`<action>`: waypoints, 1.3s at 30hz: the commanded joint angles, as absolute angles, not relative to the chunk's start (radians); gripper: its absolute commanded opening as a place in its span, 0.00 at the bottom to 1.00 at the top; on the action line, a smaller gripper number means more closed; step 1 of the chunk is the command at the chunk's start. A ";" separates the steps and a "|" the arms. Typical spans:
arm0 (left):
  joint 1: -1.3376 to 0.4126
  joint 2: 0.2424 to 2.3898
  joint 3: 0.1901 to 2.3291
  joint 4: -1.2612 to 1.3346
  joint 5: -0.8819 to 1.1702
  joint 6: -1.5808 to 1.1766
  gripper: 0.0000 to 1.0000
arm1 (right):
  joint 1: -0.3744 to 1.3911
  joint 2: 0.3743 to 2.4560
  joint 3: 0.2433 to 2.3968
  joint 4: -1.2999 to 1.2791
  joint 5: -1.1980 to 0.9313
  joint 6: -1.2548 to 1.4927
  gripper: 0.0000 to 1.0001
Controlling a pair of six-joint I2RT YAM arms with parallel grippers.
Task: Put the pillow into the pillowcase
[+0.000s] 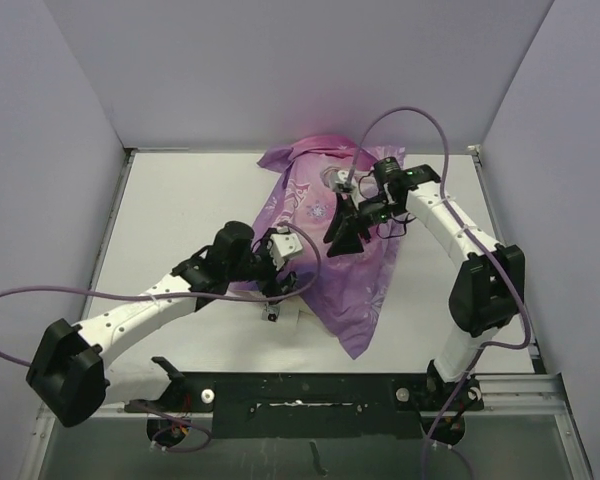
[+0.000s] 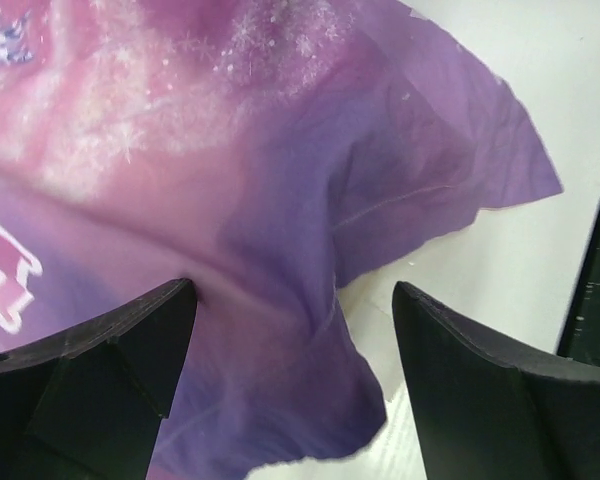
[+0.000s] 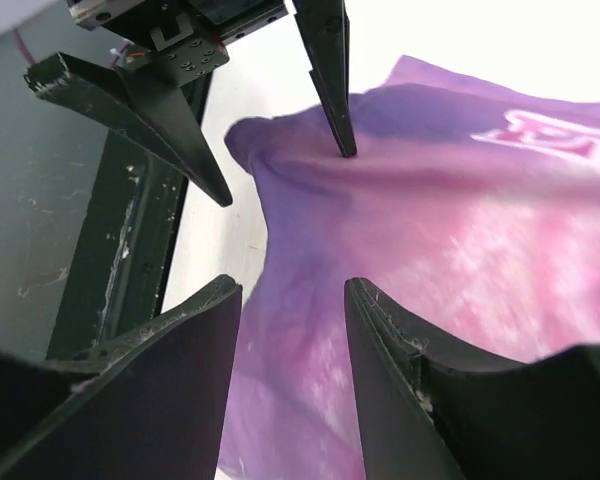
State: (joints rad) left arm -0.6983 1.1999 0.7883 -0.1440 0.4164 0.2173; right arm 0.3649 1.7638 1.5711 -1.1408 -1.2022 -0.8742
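**You're working both grippers at the pillowcase point(image 1: 360, 285), which is lying down the middle of the table point(image 1: 180, 210).**

Nearest you, your left gripper point(image 2: 292, 290) is coming in from the left at the pillowcase's near-left edge with its jaws spread wide. One finger point(image 2: 90, 370) is above the purple fabric, and the other is hanging over bare white table beside it. A pale patch point(image 1: 292, 318) is showing just under that edge; whether it is the pillow you cannot tell. Farther in, your right gripper point(image 3: 292, 290) is hanging over the middle of the pillowcase, jaws parted with nothing between them. Whether it is touching the pink-purple cloth below is not clear. Beyond it, the pillowcase's far end is lying bunched near the back wall point(image 1: 280, 70).
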 commanded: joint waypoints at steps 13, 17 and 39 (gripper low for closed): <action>-0.842 1.573 1.114 -0.413 0.289 0.519 0.47 | 0.223 1.671 1.464 -1.186 -1.267 -0.939 0.47; -0.842 1.583 1.137 -0.432 0.341 0.491 0.00 | 0.197 1.674 1.469 -1.245 -1.263 -1.002 0.47; -0.510 1.472 1.533 -0.140 0.692 -0.252 0.00 | -0.034 1.707 1.706 -1.648 -1.235 -1.399 0.49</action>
